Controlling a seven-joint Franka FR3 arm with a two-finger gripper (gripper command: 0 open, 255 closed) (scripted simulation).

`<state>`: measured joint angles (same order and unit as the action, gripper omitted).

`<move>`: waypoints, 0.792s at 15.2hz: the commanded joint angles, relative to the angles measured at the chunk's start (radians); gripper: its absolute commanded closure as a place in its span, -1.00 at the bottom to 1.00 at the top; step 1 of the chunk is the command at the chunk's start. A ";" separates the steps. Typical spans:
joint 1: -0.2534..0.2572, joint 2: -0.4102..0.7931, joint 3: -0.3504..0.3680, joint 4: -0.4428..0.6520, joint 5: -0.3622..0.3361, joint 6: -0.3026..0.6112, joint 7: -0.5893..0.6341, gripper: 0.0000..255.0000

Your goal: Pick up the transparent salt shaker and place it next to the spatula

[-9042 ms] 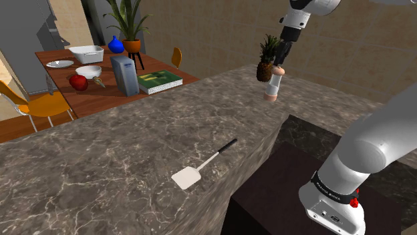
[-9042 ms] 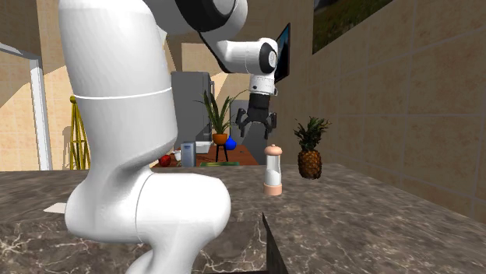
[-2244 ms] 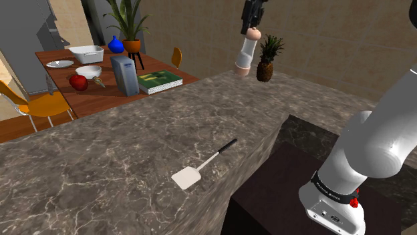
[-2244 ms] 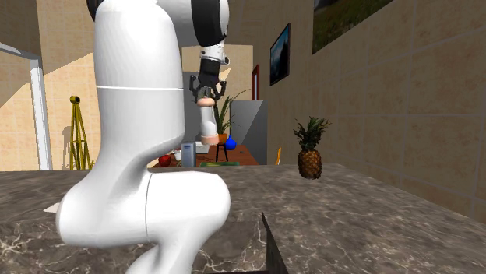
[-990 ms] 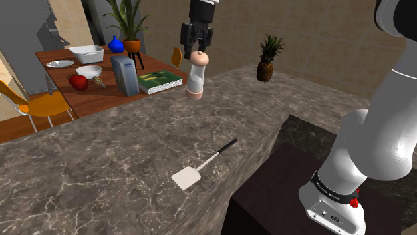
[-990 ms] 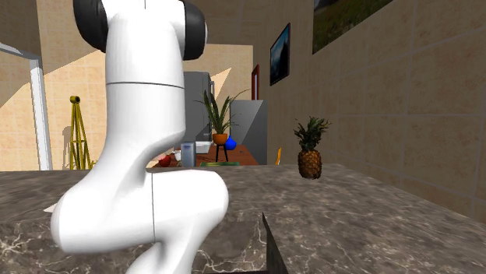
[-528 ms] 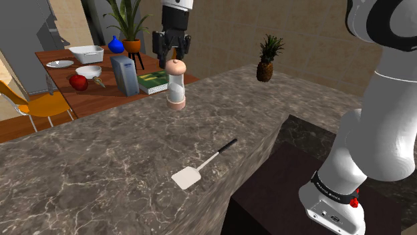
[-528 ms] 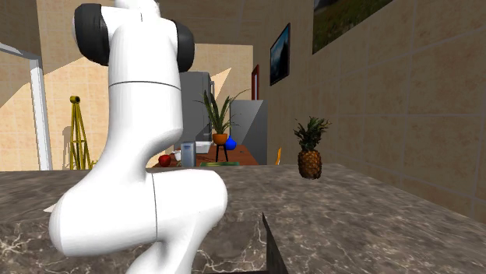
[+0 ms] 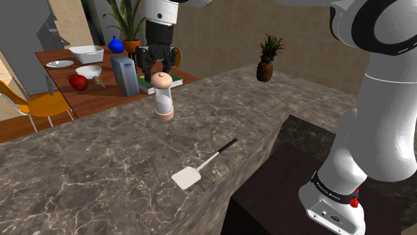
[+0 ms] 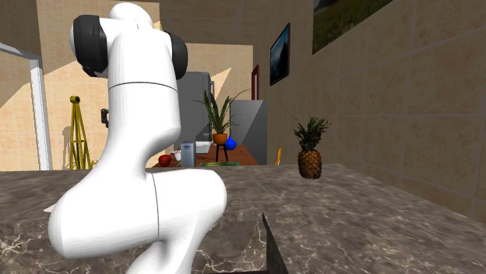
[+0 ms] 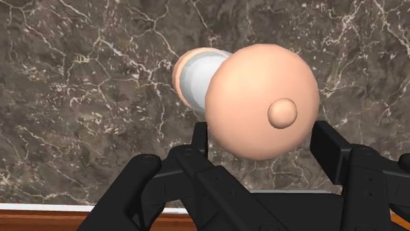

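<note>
- gripper [image 9: 158,67]: clamped on the cap of the salt shaker [image 9: 162,97]; in the wrist view the fingers [image 11: 200,140] press on either side of the cap.
- salt shaker: upright, long axis vertical, under the gripper over the marble counter [image 9: 93,167]. Cannot tell if its base touches the stone.
- spatula [image 9: 202,163]: flat on the counter, at about 5 o'clock from the salt shaker in the shoulder view, well apart. Blade points to 8 o'clock, handle to 2.
- Judgement: carry toward 5 o'clock, then lower beside the spatula.
</note>
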<state>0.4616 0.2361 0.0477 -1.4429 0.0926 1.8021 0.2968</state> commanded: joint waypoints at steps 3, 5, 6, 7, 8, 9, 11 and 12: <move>-0.001 -0.005 0.000 -0.061 0.002 0.057 -0.006 1.00; -0.001 -0.006 0.000 -0.090 0.003 0.084 -0.009 1.00; -0.001 -0.007 0.000 -0.104 0.003 0.097 -0.010 1.00; 0.000 -0.007 0.000 -0.117 0.004 0.111 -0.011 1.00; 0.000 -0.006 0.000 -0.130 0.004 0.124 -0.013 1.00; 0.000 -0.006 0.000 -0.139 0.004 0.133 -0.014 1.00; 0.000 -0.006 0.000 -0.139 0.004 0.133 -0.014 1.00; 0.000 -0.006 0.000 -0.139 0.004 0.133 -0.014 1.00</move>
<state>0.4613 0.2302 0.0477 -1.5805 0.0968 1.9336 0.2835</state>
